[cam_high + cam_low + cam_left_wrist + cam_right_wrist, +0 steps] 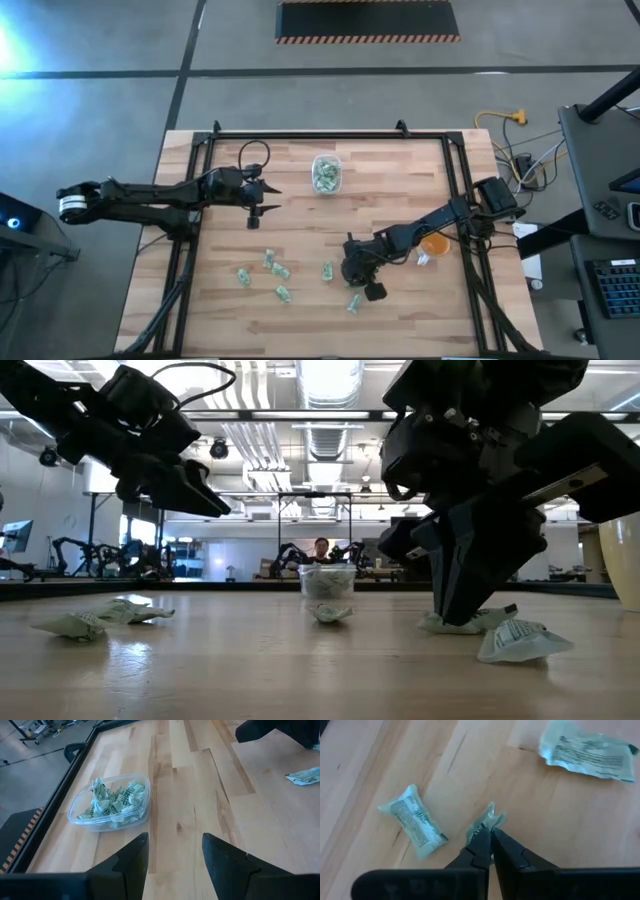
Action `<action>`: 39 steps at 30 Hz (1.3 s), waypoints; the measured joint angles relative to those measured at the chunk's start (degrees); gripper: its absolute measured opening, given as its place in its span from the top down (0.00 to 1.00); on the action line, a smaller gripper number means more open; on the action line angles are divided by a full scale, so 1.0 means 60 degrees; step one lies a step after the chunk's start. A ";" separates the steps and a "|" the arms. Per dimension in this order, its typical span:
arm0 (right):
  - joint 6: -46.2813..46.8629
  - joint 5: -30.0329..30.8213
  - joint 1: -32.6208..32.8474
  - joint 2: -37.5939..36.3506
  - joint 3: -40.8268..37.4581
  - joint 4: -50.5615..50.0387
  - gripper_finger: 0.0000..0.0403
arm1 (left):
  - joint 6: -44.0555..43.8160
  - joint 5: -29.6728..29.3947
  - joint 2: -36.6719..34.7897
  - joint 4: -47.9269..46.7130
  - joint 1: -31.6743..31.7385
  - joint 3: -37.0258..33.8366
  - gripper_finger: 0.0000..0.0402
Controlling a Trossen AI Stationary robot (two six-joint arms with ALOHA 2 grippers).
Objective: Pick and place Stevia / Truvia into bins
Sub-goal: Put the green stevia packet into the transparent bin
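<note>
Green-and-white Stevia packets lie loose on the wooden table (300, 230), among them one near the middle (327, 270) and several toward the near-left (270, 265). The clear bin (326, 173) stands toward the far edge and holds several packets (111, 802). My right gripper (491, 834) points down at the near-middle of the table (352, 275), shut on one crumpled packet (487, 820). Two more packets lie beside it (415, 827) (585, 752). My left gripper (172, 852) hovers open above the table, left of the bin (258, 195). My right gripper pinches the crumpled packet by its near edge (481, 826) between the two fingertips, coming from above and pointing down. The rest of the packet sticks out past the tips. In the low view the fingertips (460, 618) are down at the table top, and the packet (445, 625) seems to rest there.
An orange round cup (435, 243) stands to the right of the right arm. A black frame (330, 135) runs along the table's far and side edges. Bare wood lies between the bin and the loose packets. A person (320, 548) shows far off in the room.
</note>
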 joint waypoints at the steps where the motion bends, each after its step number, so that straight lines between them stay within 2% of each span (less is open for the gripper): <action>1: -0.0123 -0.0011 0.0004 -0.0001 0.0023 -0.0016 0.98 | -0.0001 -0.0001 0.0000 -0.0001 0.0001 -0.0002 0.58; 5: -0.0735 0.0036 -0.0012 -0.0050 0.0203 -0.0054 0.98 | 0.0000 -0.0001 0.0000 0.0002 0.0000 -0.0002 0.58; 10: -0.2092 0.1152 -0.0152 -0.0196 0.0625 -0.0158 0.98 | 0.0000 0.0000 0.0000 0.0007 0.0004 -0.0006 0.58; 13: -0.2994 0.2546 -0.0335 -0.0271 0.0868 -0.0154 0.98 | 0.0000 -0.0001 0.0004 0.0004 0.0004 -0.0021 0.58; 19: -0.4118 0.6452 -0.1106 -0.0379 0.1170 -0.0042 0.98 | 0.0000 -0.0001 0.0004 0.0013 0.0001 -0.0050 0.58; 22: -0.4385 0.7210 -0.1897 -0.0384 0.1214 0.0311 0.98 | 0.0000 -0.0001 0.0004 0.0014 0.0000 -0.0050 0.58; 26: -0.4467 0.7156 -0.3165 -0.0372 0.1214 0.0787 0.98 | 0.0000 -0.0001 0.0004 0.0013 0.0004 -0.0050 0.58; 28: -0.4466 0.6766 -0.3831 -0.0372 0.1210 0.0962 0.98 | 0.0001 -0.0001 0.0004 0.0010 0.0004 -0.0050 0.58; 34: -0.4142 0.3585 -0.5583 -0.0334 0.1203 0.1522 0.98 | 0.0066 -0.0001 0.0004 0.0010 0.0004 -0.0050 0.58; 39: -0.3673 0.2717 -0.6283 -0.0201 0.1199 0.1761 0.98 | 0.0076 -0.0001 0.0004 0.0021 0.0004 -0.0050 0.58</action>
